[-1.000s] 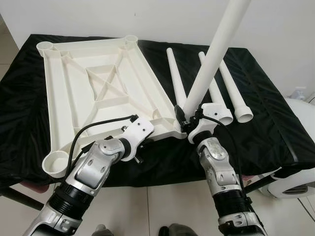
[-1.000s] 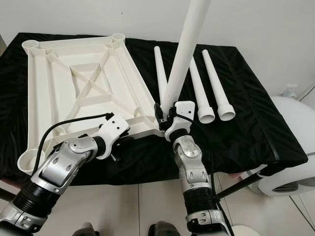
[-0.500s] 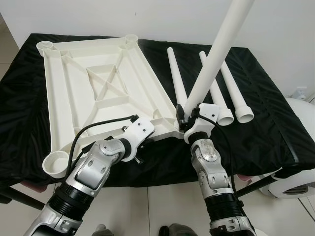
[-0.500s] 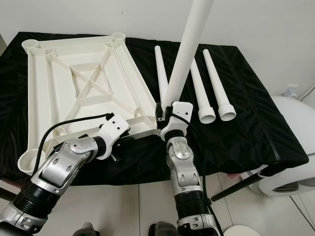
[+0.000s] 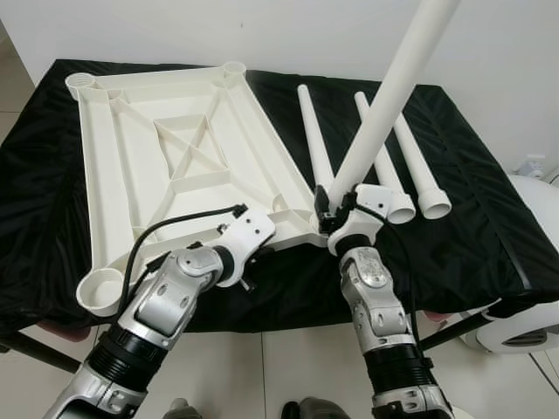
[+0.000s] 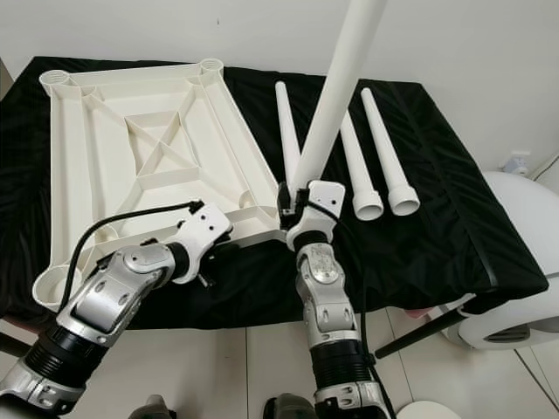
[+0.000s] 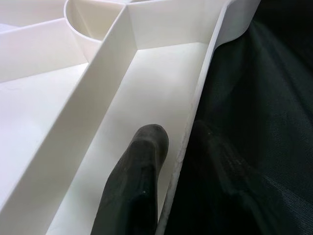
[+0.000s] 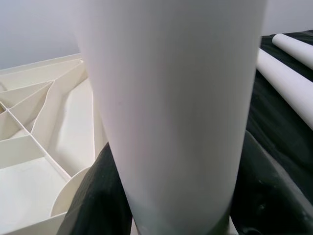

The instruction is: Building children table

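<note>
An upside-down white plastic tabletop [image 5: 175, 157] with ribs and round corner sockets lies on a black-covered table. My right gripper [image 5: 330, 205] is shut on a white leg [image 5: 384, 105] near its lower end. That leg rises tilted up to the right, and its foot sits at the tabletop's near right corner socket [image 8: 73, 191]. In the right wrist view, black fingers [image 8: 98, 196] flank the leg [image 8: 171, 112]. My left gripper [image 7: 178, 156] pinches the tabletop's near rim [image 7: 195, 112], one finger [image 7: 139, 181] inside and the other outside. Three loose legs [image 5: 382, 166] lie to the right.
The black cloth [image 5: 489, 227] drapes over the table's edges, with open cloth to the right of the loose legs. A white rounded appliance [image 5: 533, 262] stands on the tiled floor at the far right. A pale wall runs behind the table.
My right arm has shifted a little to the left, bringing the leg's lower end closer over the corner socket. The leg leans slightly more to the right. The left gripper has stayed put.
</note>
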Controlling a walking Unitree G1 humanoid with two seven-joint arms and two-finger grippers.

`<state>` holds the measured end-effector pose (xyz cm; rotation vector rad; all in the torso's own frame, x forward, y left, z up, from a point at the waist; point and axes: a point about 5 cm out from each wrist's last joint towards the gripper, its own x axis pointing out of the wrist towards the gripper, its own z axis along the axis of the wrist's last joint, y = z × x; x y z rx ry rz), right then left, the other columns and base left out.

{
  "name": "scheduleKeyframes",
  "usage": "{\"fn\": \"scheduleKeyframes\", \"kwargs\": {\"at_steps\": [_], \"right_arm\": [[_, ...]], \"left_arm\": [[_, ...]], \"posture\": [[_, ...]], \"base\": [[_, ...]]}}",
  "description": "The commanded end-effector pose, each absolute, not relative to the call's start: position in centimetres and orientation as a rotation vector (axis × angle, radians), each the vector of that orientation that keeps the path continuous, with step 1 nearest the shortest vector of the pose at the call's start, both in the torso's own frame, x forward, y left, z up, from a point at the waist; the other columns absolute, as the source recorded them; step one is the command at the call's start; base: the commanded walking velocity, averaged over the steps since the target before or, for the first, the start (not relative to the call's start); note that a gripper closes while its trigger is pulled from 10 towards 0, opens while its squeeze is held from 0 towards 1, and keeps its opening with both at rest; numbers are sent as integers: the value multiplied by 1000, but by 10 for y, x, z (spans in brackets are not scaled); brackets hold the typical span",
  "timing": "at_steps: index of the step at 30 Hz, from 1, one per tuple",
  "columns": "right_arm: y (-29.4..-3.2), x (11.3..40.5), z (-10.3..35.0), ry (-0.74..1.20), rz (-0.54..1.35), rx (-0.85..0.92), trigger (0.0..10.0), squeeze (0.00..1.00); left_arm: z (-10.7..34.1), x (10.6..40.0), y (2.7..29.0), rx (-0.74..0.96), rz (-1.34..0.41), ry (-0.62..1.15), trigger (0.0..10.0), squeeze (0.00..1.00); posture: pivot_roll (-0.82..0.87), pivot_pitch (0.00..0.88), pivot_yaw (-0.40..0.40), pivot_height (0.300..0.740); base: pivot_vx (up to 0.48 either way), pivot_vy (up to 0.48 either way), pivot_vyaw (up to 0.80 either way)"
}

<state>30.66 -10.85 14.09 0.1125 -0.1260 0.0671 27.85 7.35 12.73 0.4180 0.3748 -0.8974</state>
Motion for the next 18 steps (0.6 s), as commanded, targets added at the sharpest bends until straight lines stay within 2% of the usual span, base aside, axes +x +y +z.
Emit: {"fn": "scheduleKeyframes", "kwargs": {"at_steps": [1,7,8,18], "right_arm": [[-123,305,129,-68,-2,146,10000,0],[-124,306,129,-75,1,144,10000,0],[-124,307,130,-80,11,147,10000,1000],[-128,309,138,-130,69,136,10000,1000]], "left_arm": [[111,266,65,412,-978,449,10000,0],[111,266,65,413,-979,450,10000,0],[111,266,65,413,-979,451,10000,0],[111,266,66,411,-974,451,10000,0]], "posture": [[16,28,-67,740],[16,30,-68,740],[16,30,-68,740],[17,33,-71,740]], "base": [[0,0,0],[0,0,0],[0,0,0],[0,0,0]]}}
